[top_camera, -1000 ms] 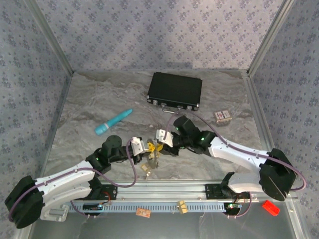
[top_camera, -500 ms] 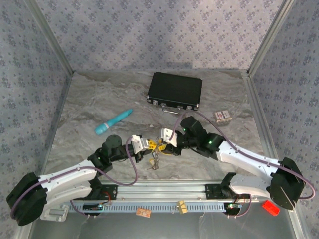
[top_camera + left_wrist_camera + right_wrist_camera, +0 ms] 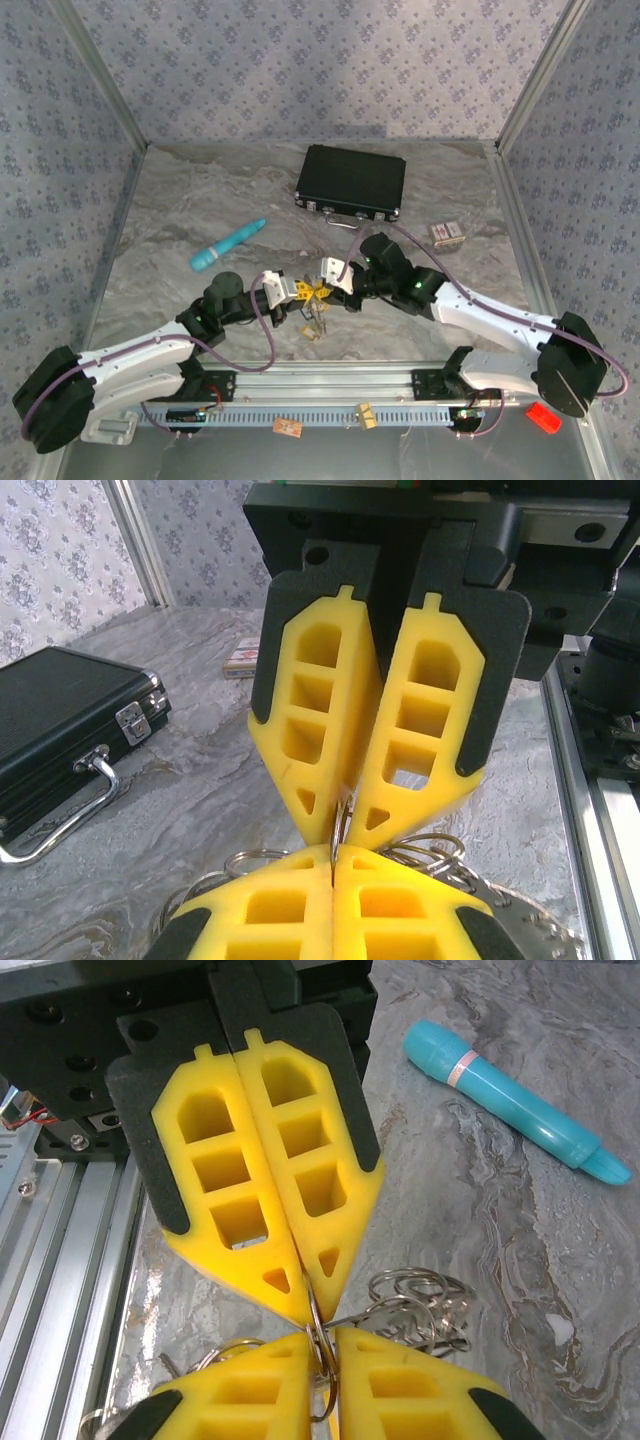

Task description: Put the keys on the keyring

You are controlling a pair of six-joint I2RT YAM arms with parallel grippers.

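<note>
Both grippers meet tip to tip over the near middle of the table. My left gripper (image 3: 292,292) (image 3: 333,860) is shut on the keyring (image 3: 341,825), which I see edge-on as a thin silver band. My right gripper (image 3: 327,277) (image 3: 326,1338) is closing on the same keyring (image 3: 317,1312) from the opposite side. A tangle of small wire rings and keys (image 3: 425,1305) (image 3: 432,852) (image 3: 315,325) hangs from it, dangling under the grippers. A flat, notched grey metal edge (image 3: 535,932) pokes out at the lower right of the left wrist view.
A black case (image 3: 351,182) (image 3: 60,715) lies at the back. The teal stick (image 3: 228,245) (image 3: 510,1090) is left of centre. A small card box (image 3: 447,233) sits at the right. The aluminium rail (image 3: 330,385) (image 3: 50,1240) runs along the near edge.
The right arm's elbow has swung outward to the right. The left gripper stayed shut while the right closed a little, both shifted slightly, and the hanging bunch of keys swung a little under them.
</note>
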